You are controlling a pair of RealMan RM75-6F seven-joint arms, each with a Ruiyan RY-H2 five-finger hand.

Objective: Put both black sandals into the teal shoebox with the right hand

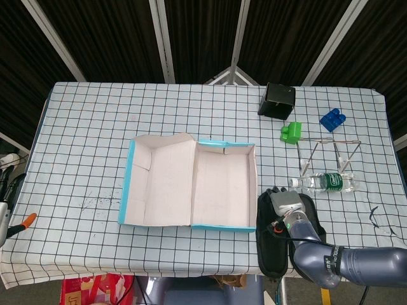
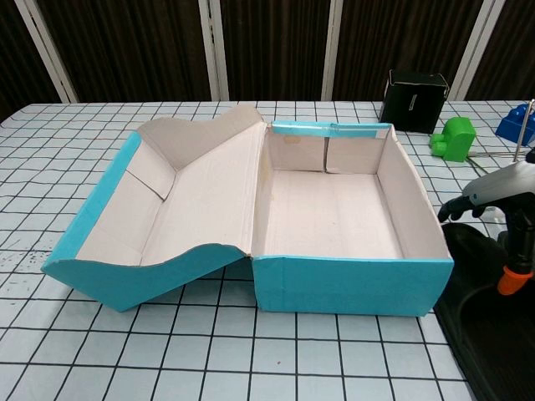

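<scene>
Sandals (image 1: 275, 244) lie at the lower right of the head view, black, side by side on the checked tabletop (image 1: 89, 133), just right of the teal shoebox (image 1: 224, 184) and touching or nearly touching its right wall. In the chest view they show as a dark mass (image 2: 493, 334) at the lower right corner of the frame, outside the box.

The right hand (image 1: 287, 206) sits over the upper end of the sandals, palm down, its dark fingers (image 1: 273, 190) pointing toward the top of the frame. Whether the fingers are grasping a sandal or only resting on it I cannot tell; the hand covers its own contact. In the chest view the same hand (image 2: 501, 188) appears at the right edge, just beyond the box's right wall, with a dark fingertip reaching left.

The shoebox stands open near the middle of the frame, its lid (image 1: 156, 181) folded flat to the left, pale cardboard inside.

The left hand (image 1: 5, 203) shows only as a sliver at the lower left edge of the head view; the state of its fingers cannot be told.

In the upper right: a black box (image 1: 276, 100), a green block (image 1: 292, 132), a blue block (image 1: 331, 119), a wire frame (image 1: 327, 152) and a plastic bottle (image 1: 324, 182) lying on its side.
</scene>
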